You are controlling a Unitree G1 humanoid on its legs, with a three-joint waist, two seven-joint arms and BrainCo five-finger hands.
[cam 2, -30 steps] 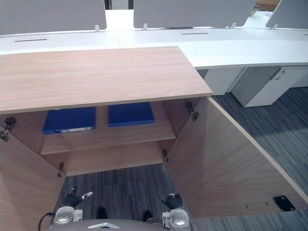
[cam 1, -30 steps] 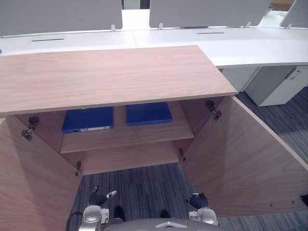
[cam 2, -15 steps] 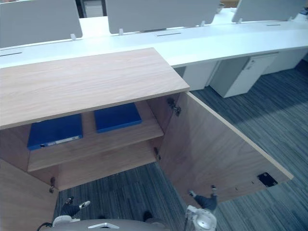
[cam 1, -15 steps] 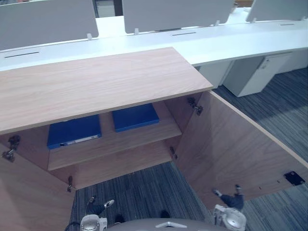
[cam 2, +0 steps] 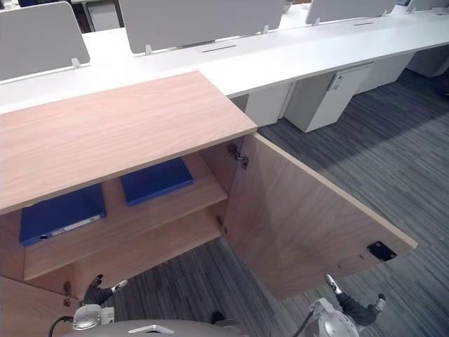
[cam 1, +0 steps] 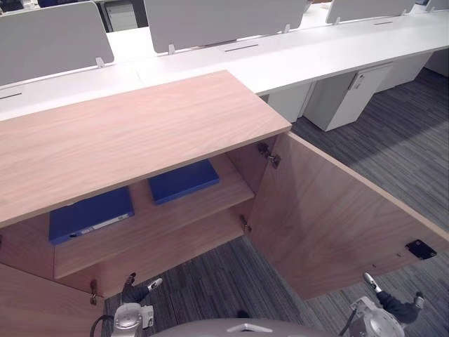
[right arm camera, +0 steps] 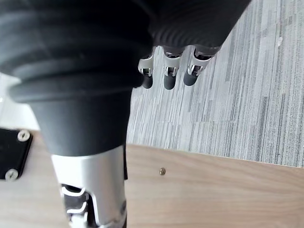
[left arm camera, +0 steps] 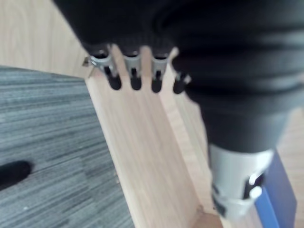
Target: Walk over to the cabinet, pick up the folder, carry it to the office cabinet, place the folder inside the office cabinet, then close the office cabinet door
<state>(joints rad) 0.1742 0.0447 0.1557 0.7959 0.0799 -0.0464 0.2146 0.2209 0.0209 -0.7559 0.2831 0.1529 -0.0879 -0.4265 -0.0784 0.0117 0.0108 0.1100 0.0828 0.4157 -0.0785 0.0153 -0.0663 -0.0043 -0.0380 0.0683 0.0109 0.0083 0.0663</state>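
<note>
Cabinet [cam 1: 126, 133] open, 2 folders flat on upper shelf [cam 1: 210, 202]: left folder [cam 1: 90, 214], right folder [cam 1: 184, 180]. Left hand [cam 1: 140, 289], right hand [cam 1: 394, 305] low, empty, fingers relaxed.

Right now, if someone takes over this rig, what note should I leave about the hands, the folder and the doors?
Left hand: open, empty, low before the office cabinet, on its left side.
Right hand: open, empty, near the outer edge of the right door.
A left blue folder and a right blue folder lie flat on the upper shelf inside; I cannot tell which was carried.
Done: a folder is inside.
Left: close the right door; the left door also stands open.
</note>
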